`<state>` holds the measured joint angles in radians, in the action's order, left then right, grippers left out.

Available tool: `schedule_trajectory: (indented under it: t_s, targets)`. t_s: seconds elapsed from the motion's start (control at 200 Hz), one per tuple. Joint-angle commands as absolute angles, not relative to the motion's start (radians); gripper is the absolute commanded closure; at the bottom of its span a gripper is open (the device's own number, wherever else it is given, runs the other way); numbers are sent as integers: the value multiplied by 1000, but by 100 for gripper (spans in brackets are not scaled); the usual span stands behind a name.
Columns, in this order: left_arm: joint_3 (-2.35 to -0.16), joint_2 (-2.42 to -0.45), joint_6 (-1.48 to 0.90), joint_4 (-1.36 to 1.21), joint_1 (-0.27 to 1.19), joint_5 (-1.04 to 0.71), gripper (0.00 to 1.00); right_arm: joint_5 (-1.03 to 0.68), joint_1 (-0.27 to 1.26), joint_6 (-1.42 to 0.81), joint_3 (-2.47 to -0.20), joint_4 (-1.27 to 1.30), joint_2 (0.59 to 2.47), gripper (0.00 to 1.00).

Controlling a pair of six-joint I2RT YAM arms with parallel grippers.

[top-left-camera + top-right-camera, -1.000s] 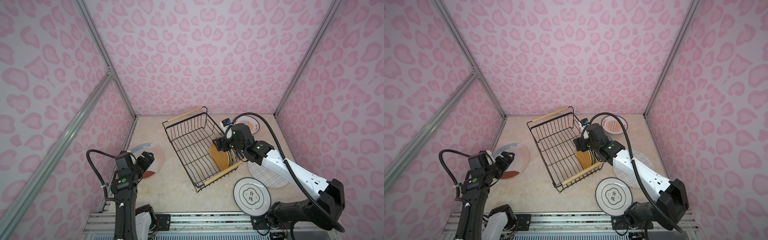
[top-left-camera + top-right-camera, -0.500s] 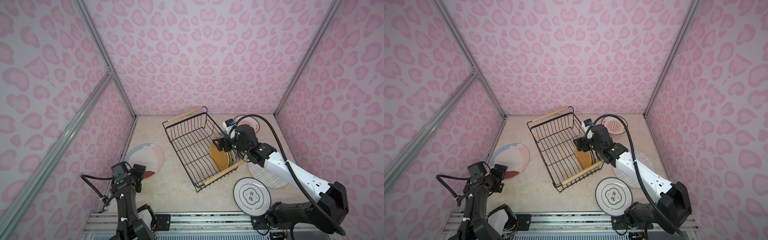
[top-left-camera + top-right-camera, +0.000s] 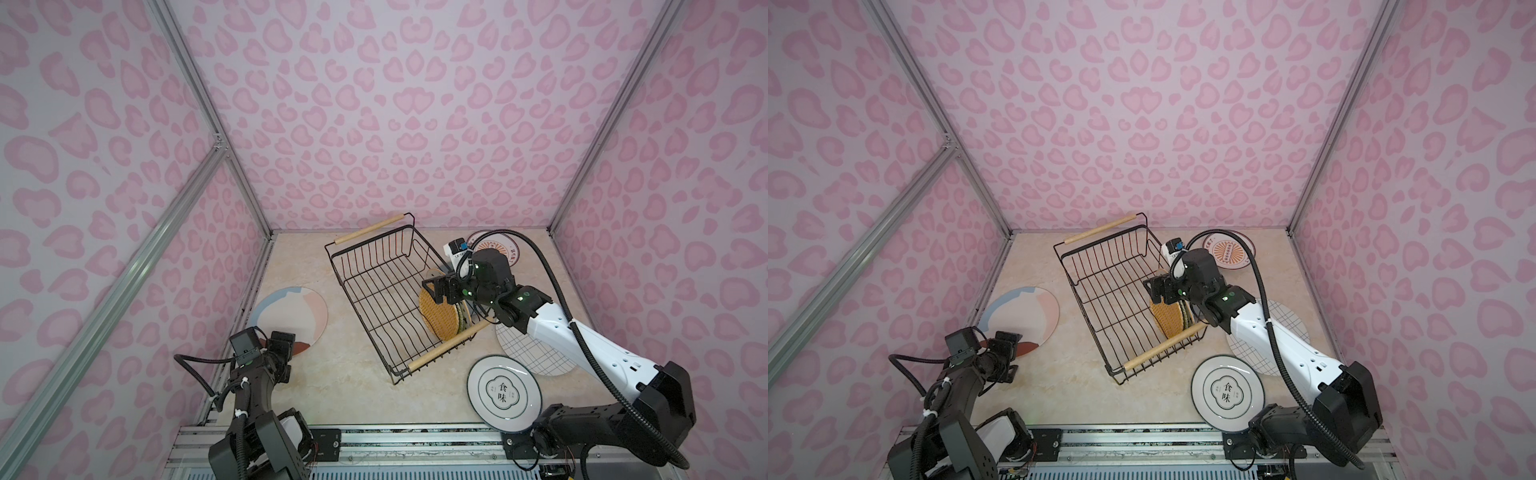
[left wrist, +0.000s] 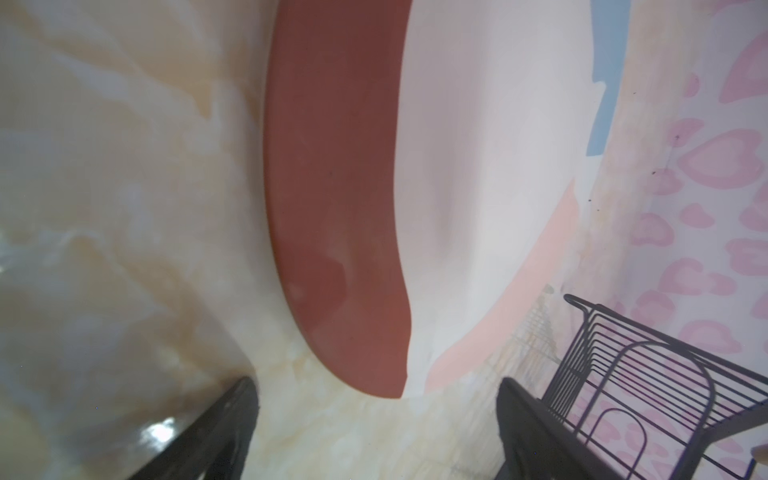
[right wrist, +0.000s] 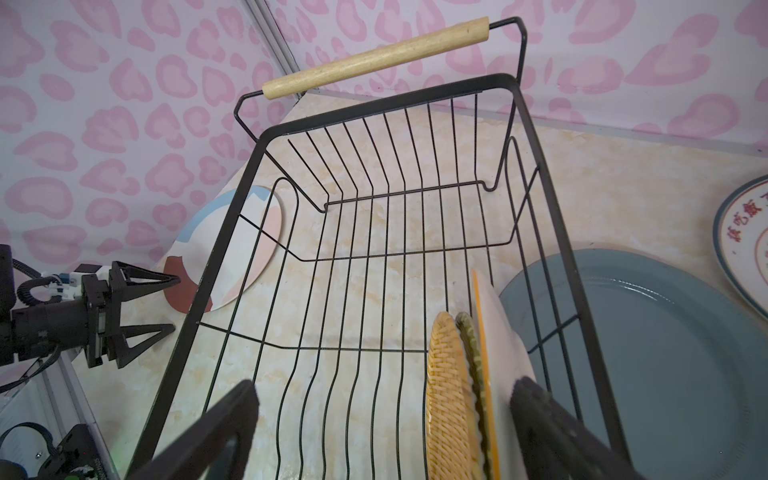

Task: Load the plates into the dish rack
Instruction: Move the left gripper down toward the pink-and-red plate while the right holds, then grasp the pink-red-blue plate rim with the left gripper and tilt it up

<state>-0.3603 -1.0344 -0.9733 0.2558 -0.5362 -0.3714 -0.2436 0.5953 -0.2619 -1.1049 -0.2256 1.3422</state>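
The black wire dish rack [image 3: 376,249] [image 5: 419,89] stands aslant mid-table. A yellow woven plate [image 3: 438,316] [image 5: 446,395] stands on edge at its near end, with a second woven plate and a white one [image 5: 498,332] behind it. My right gripper [image 3: 436,289] [image 5: 384,399] hovers open just above them, holding nothing. A pastel plate [image 3: 291,316] [image 4: 478,166] with a red-brown patch lies flat at the left. My left gripper [image 3: 282,345] [image 4: 378,399] is open, low at its near edge, not touching it.
Other plates lie flat on the table: a grid-lined one [image 3: 523,353], one with Chinese characters [image 3: 503,392], an orange sunburst one [image 3: 505,249] at the back, and a grey-blue one [image 5: 665,353] beside the rack. Pink walls close three sides.
My left arm has dropped low and set its gripper at the pastel plate's near edge. My right gripper has let its jaws out wider and stayed over the woven plates.
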Motion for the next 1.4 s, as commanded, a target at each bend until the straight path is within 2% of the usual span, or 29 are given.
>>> schedule_trajectory:
  t_s: [0.0, 0.11, 0.2, 0.285, 0.37, 0.47, 0.51, 0.73, 1.145, 1.21, 1.3, 1.4]
  targets:
    - [-319, -1070, -1029, 197, -524, -341, 10, -249, 595, -270, -1115, -198, 1354, 6]
    - [-320, -1133, -1068, 153, -492, -319, 14, -251, 595, -273, -1121, -202, 1356, 6]
    - [-330, -1198, -1104, 129, -477, -307, 25, -250, 595, -274, -1126, -211, 1355, 6]
    - [-322, -1247, -1147, 76, -468, -307, 32, -244, 595, -275, -1130, -217, 1351, 6]
    - [-309, -1286, -1190, 11, -460, -306, 44, -238, 595, -275, -1135, -227, 1348, 6]
    - [-304, -1331, -1222, -47, -457, -306, 62, -236, 594, -272, -1143, -236, 1344, 6]
    - [-305, -1345, -1227, -60, -457, -305, 73, -235, 595, -271, -1145, -242, 1345, 6]
    - [-304, -1373, -1219, -124, -457, -307, 96, -230, 595, -272, -1150, -257, 1346, 6]
    - [-298, -1224, -1142, -95, -459, -316, 96, -275, 597, -277, -1160, -248, 1380, 6]
    - [-293, -1223, -1139, -128, -462, -326, 81, -276, 599, -274, -1167, -253, 1386, 6]
    - [-319, -1258, -1133, -162, -474, -371, 51, -275, 604, -271, -1179, -258, 1392, 6]
    - [-369, -1292, -1116, -141, -501, -395, 31, -276, 612, -266, -1196, -271, 1407, 6]
